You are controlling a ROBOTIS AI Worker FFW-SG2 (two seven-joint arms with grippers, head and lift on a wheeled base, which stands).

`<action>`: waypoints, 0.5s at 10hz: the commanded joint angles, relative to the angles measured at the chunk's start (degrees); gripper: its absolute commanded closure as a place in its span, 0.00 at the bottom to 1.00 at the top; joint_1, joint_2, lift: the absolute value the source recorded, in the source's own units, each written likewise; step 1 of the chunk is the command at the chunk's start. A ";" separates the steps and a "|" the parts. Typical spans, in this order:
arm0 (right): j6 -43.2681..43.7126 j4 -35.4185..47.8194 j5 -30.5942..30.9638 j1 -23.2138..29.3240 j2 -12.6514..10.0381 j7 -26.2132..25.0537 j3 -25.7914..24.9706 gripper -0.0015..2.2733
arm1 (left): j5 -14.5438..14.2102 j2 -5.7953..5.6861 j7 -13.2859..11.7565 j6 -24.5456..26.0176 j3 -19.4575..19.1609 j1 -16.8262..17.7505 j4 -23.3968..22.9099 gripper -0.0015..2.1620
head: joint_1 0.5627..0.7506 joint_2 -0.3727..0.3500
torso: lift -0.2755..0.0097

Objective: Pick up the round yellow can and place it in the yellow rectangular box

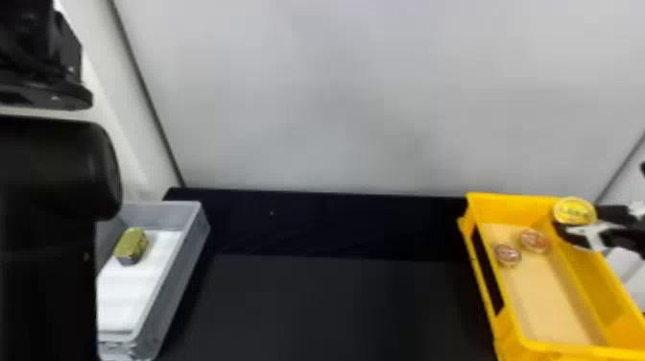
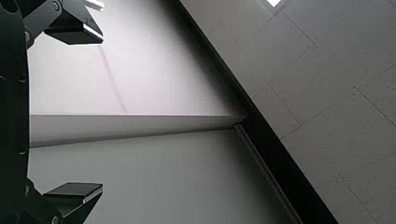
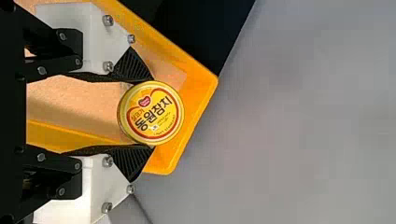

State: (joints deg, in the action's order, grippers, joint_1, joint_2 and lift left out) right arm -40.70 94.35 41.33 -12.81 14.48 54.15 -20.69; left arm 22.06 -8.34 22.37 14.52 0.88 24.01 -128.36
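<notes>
At the right of the head view, my right gripper (image 1: pixel 588 228) holds the round yellow can (image 1: pixel 574 211) over the far right part of the yellow rectangular box (image 1: pixel 540 346). In the right wrist view the same can (image 3: pixel 152 113) is pinched between the two black ribbed pads of the right gripper (image 3: pixel 147 113), with the box's orange-yellow rim (image 3: pixel 198 70) behind it. The left arm is raised at the left edge of the head view. Its gripper (image 2: pixel 86 114) stands open with nothing between the fingers in the left wrist view.
Two round reddish cans (image 1: pixel 534 240) lie on the yellow box's floor. A grey bin (image 1: pixel 185 269) at the left holds a yellow-green block-like item (image 1: pixel 131 246). A black table surface (image 1: pixel 331 307) lies between the containers, with a pale wall behind.
</notes>
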 commanded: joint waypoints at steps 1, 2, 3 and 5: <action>-1.33 -5.76 -8.18 0.06 0.28 -5.17 -4.01 0.28 | 0.00 -0.10 -0.12 0.16 0.00 0.16 -0.13 0.07 | 0.53 0.59 | 0.93; -1.59 -8.57 -12.23 -0.03 0.99 -8.07 -4.01 0.28 | 0.00 -0.10 -0.38 0.25 0.00 0.43 -0.13 0.07 | 0.53 0.59 | 0.93; -2.03 -11.47 -18.12 -0.11 1.87 -11.42 -3.74 0.28 | 0.00 -0.10 -0.38 0.34 0.17 0.60 -0.13 0.07 | 0.53 0.59 | 0.93; -2.03 -17.54 -31.84 -0.11 3.19 -20.30 -2.95 0.28 | 0.00 -0.10 -0.47 0.43 0.17 0.69 -0.13 0.07 | 0.53 0.59 | 0.93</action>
State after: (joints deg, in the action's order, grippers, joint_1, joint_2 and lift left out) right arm -42.78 80.92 18.79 -12.89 16.71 37.70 -24.31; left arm 22.06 -8.44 21.93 14.88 1.02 24.58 -128.50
